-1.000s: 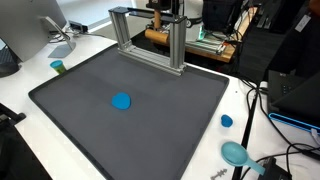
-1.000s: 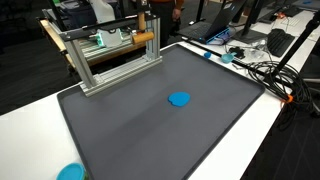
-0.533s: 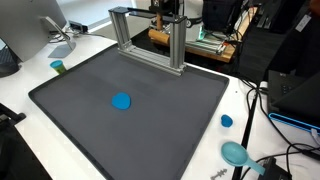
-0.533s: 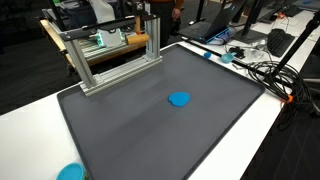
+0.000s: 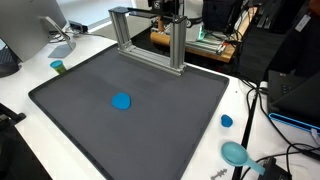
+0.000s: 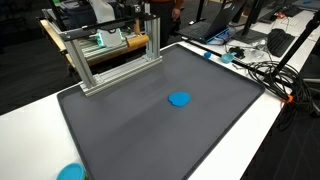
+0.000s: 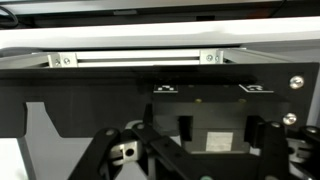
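Note:
In the wrist view my gripper (image 7: 218, 131) shows two dark fingers (image 7: 185, 128) standing apart, with a pale square patch on the dark surface between them and nothing gripped. Just beyond runs an aluminium bar (image 7: 135, 58). In both exterior views only the dark arm (image 5: 165, 8) (image 6: 150, 12) shows, up behind the aluminium frame (image 5: 180, 45) (image 6: 110, 50) at the back of the dark mat (image 5: 90, 130) (image 6: 130, 130). A flat blue disc (image 5: 121, 101) (image 6: 179, 99) lies alone in the middle of the mat, far from the gripper.
On the white table around the mat are a small teal cup (image 5: 58, 67), a small blue cap (image 5: 227, 121), a teal scoop (image 5: 235, 152) (image 6: 70, 172) and cables (image 5: 262, 100) (image 6: 262, 70). Equipment and a wooden piece (image 5: 158, 37) stand behind the frame.
The arm behind the frame has shifted slightly, and less of the wooden piece shows there. The blue disc has not moved.

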You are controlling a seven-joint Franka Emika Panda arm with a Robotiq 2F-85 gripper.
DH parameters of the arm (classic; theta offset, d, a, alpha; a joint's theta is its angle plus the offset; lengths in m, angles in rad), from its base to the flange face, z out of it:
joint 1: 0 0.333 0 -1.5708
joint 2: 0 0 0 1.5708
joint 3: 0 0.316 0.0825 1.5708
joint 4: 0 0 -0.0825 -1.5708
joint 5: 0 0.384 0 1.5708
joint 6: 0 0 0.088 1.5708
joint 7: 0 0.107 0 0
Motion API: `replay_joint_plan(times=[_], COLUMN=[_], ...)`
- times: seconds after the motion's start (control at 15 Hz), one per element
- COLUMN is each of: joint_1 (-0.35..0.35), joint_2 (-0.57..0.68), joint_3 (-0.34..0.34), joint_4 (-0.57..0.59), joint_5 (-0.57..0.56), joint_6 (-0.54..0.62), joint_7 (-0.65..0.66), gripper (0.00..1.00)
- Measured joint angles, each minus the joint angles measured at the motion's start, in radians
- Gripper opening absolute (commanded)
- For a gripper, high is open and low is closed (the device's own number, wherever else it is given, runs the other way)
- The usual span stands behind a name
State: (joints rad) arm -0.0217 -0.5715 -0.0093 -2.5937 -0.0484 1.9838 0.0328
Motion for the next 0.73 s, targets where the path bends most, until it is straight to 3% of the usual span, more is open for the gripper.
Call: replay_joint_plan(times=[0.33,0.73], joint_1=[0.008,0.015], joint_2=[-0.099,-0.195], joint_3=[-0.051,-0.092], joint_4=[0.014,0.060], joint_5=[0.001,0.018], joint_6=[-0.100,-0.206], joint_7=[-0.193,-0.234], gripper=[1.00,1.00])
